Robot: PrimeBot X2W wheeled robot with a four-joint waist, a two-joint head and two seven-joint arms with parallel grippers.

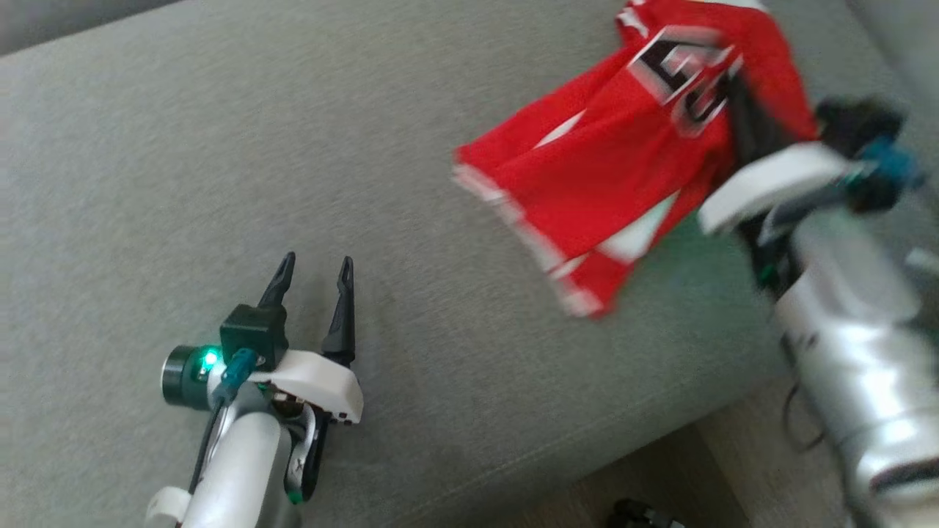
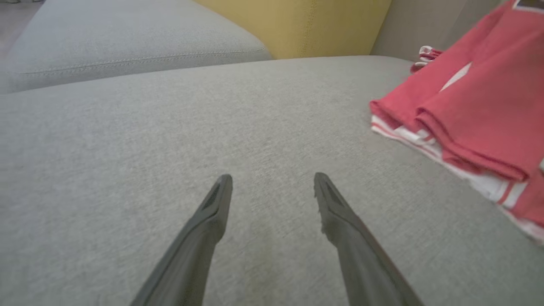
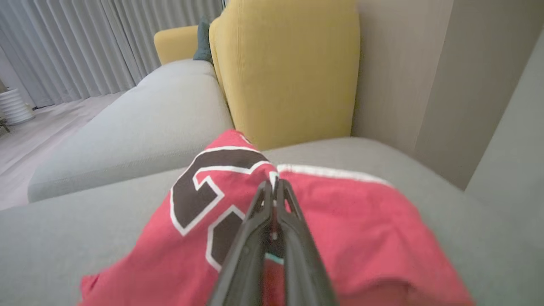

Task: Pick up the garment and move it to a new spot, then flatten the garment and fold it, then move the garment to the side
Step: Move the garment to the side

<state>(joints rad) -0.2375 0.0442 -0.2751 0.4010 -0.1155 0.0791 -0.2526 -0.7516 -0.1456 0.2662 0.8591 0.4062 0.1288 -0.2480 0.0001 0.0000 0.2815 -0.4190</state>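
The garment (image 1: 623,169) is a red jersey with white trim and black, white-edged numbers. It is bunched and blurred over the right part of the grey sofa seat (image 1: 220,147). My right gripper (image 3: 274,183) is shut on the garment's (image 3: 340,212) upper edge by the numbers, and the cloth drapes away below it. In the head view the right gripper (image 1: 737,110) is partly in front of the fabric. My left gripper (image 1: 317,259) stands open and holds nothing, low over bare cushion at the lower left. In the left wrist view the garment's folded hem (image 2: 476,110) lies to the right of the left gripper (image 2: 272,178).
A yellow back cushion (image 3: 289,68) stands behind the seat, with a second grey seat (image 3: 140,123) beyond it. A grey sofa side (image 3: 510,161) rises at the right. The seat's front edge drops to the floor (image 1: 660,469) at the lower right. Grey curtains (image 3: 85,42) hang far off.
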